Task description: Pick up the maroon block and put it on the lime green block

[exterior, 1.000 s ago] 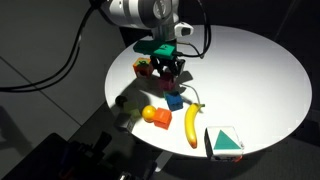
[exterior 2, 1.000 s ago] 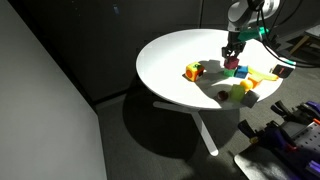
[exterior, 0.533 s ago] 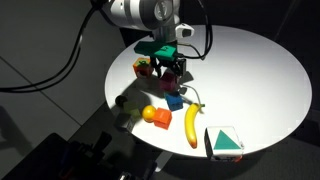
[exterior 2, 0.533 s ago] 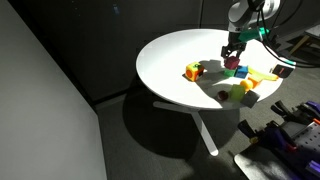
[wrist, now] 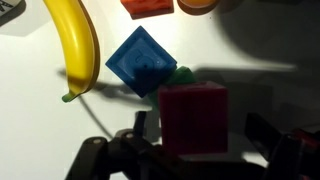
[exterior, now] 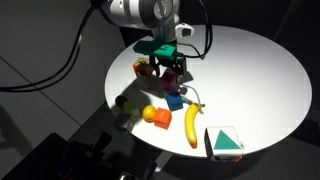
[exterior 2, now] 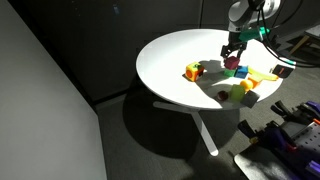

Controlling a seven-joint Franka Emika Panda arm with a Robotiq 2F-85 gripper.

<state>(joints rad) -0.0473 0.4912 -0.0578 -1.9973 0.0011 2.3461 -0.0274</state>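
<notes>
**Wrist view.** The maroon block [wrist: 193, 115] sits between my jaws, directly over the green block [wrist: 184, 76], of which only a thin green edge shows above the maroon block's top side. My gripper [wrist: 197, 128] has one finger on each side of the maroon block (the fingers lie in shadow, but they are wide open and do not clamp it). A blue cube [wrist: 145, 62], turned corner-on, touches the green edge. A banana [wrist: 76, 45] lies just beside the blue cube.

**Exterior views.** I hang low over a round white table [exterior: 250, 70]. A multicoloured cube [exterior: 145, 68] is near me, and a teal-and-white box [exterior: 224, 142] sits well apart at the table's edge.
</notes>
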